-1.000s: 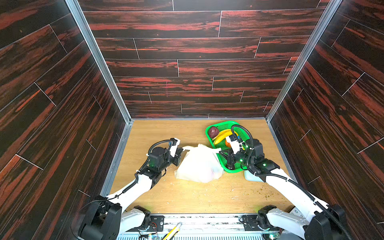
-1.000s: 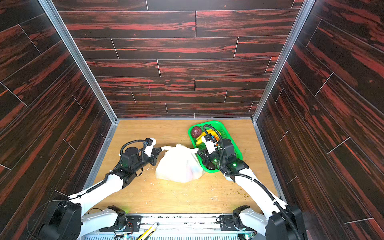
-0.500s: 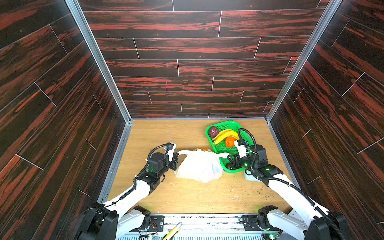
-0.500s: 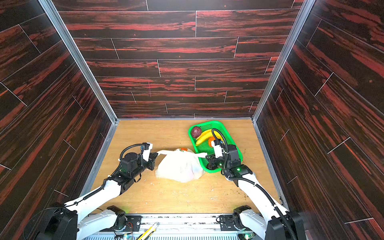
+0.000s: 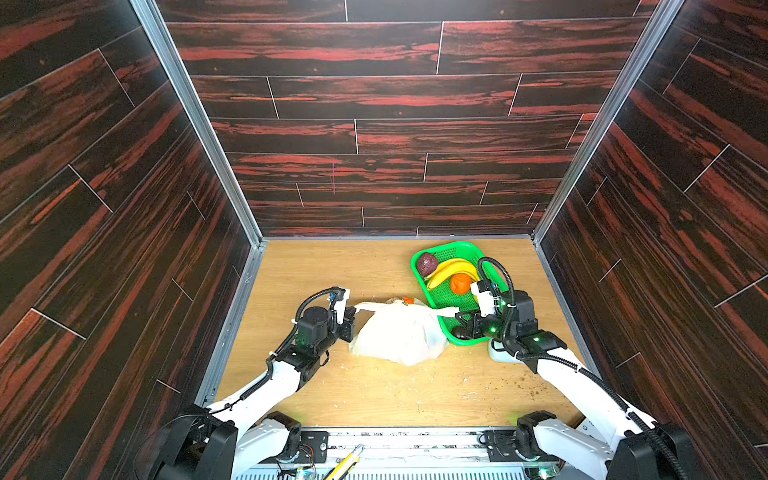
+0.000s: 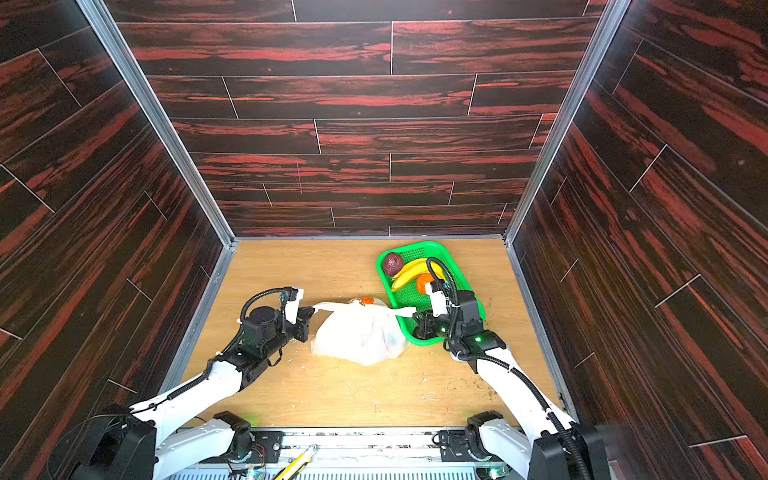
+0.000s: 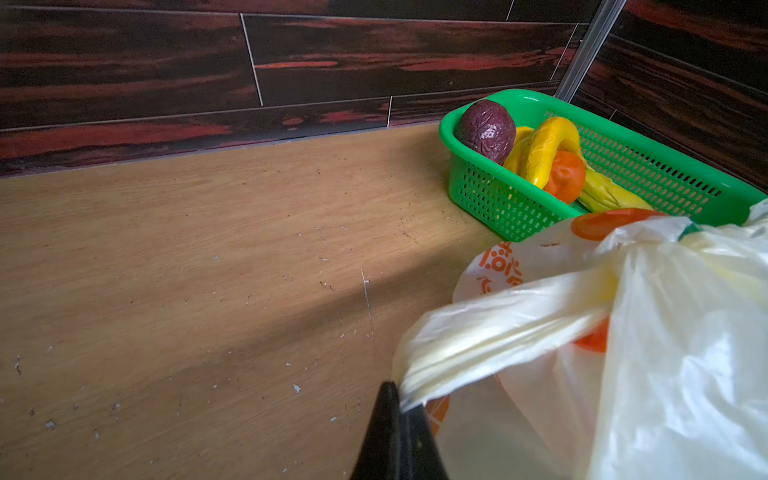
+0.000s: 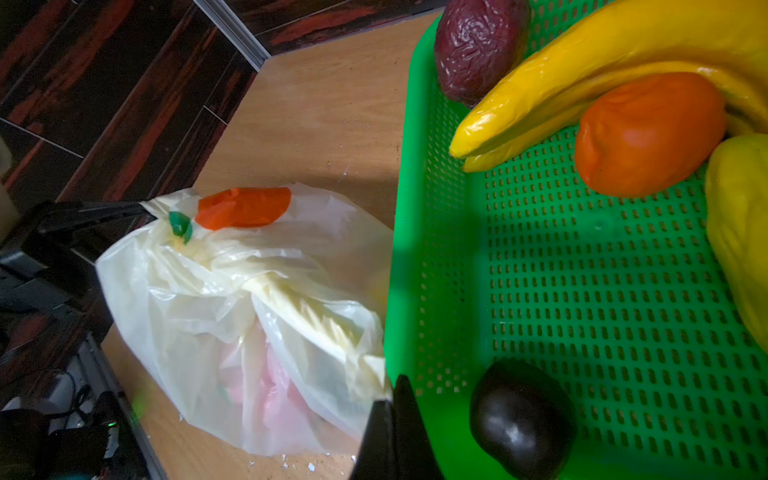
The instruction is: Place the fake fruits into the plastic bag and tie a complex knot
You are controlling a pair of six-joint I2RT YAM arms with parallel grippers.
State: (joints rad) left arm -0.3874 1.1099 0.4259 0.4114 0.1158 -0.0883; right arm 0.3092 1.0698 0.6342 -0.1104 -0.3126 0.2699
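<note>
Nearest the front edge of the table (image 5: 395, 399), a pale pouch (image 5: 498, 357) lay mostly hidden under the right arm, and its shape could not be made out. In the middle of the table sat the bag (image 5: 399, 338), bulging, with its two handles drawn out sideways. The left gripper (image 5: 354, 309) was clamped on one handle. The right gripper (image 5: 457, 312) was clamped on the other, above the basket's near rim. Through the cloudy film only a pink blur (image 8: 274, 386) showed, and which fruits lay inside could not be told. Toward the far right corner stood the green basket (image 5: 419, 286), partly covered by the right arm. It held a dark ball (image 8: 521, 419), an orange (image 5: 460, 284), bananas (image 5: 453, 268) and a wrinkled purple fruit (image 5: 427, 264). The right wrist view cut off a further yellow fruit (image 8: 739, 232) at its edge.
</note>
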